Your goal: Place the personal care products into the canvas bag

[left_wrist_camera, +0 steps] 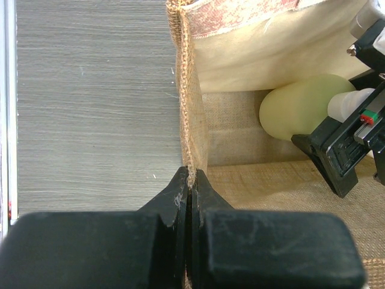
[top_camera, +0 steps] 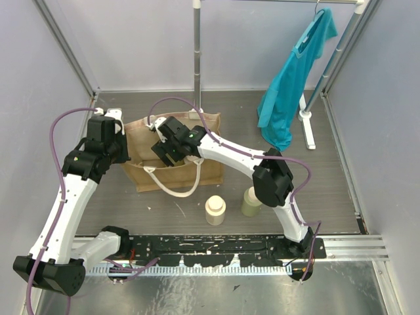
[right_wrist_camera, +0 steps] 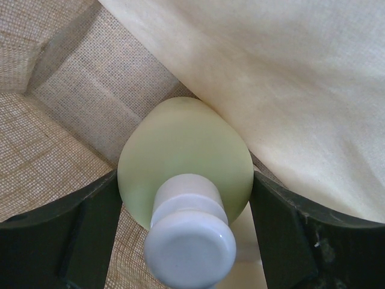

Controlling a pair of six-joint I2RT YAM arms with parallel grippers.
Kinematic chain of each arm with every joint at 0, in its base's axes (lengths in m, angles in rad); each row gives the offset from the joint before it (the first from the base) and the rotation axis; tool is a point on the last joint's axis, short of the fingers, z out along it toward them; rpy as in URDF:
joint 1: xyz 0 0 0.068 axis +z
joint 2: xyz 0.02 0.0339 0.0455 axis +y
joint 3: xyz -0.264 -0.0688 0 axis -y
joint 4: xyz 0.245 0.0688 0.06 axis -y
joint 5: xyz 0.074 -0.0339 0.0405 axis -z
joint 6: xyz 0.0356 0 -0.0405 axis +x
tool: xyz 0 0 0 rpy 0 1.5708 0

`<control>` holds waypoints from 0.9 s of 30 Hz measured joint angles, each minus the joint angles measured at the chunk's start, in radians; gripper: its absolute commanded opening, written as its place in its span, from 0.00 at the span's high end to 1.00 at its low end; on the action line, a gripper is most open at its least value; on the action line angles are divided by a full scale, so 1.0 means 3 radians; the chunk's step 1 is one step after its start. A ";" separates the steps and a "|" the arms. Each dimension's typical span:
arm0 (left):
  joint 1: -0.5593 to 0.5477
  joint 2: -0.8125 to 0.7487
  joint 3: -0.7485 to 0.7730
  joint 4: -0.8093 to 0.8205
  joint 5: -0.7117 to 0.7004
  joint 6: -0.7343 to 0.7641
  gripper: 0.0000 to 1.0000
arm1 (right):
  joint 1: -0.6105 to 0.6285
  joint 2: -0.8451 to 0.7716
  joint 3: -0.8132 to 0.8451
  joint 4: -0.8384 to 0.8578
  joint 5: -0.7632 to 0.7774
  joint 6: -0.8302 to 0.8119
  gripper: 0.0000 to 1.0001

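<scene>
Grey desk [top_camera: 328,190] holds the canvas bag [top_camera: 139,147]; left pincer [left_wrist_camera: 190,183] pinches its rim, right pincer [right_wrist_camera: 184,180] squeezes a green bottle [right_wrist_camera: 180,141] inside. Rim slipping could close the bag.

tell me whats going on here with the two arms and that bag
The left gripper is shut on the edge of the bag, pinching it. The right gripper is down inside the bag with a green bottle gripped between its fingers, not yet let go. A cream bottle and a second green bottle stand on the table in front of the bag.
</scene>
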 measured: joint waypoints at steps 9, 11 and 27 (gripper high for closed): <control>0.0000 0.0000 0.0000 0.0001 0.0001 0.0003 0.94 | -0.0005 -0.0013 0.0264 -0.0118 -0.0051 0.0009 0.00; 0.0000 0.0000 0.0000 0.0001 0.0001 0.0003 0.94 | -0.0005 -0.0042 0.0314 -0.0125 -0.0053 0.0009 0.00; 0.0000 0.0000 0.0000 0.0003 0.0014 0.0013 0.94 | -0.0085 -0.1448 0.0146 -0.0469 0.0600 0.0263 0.00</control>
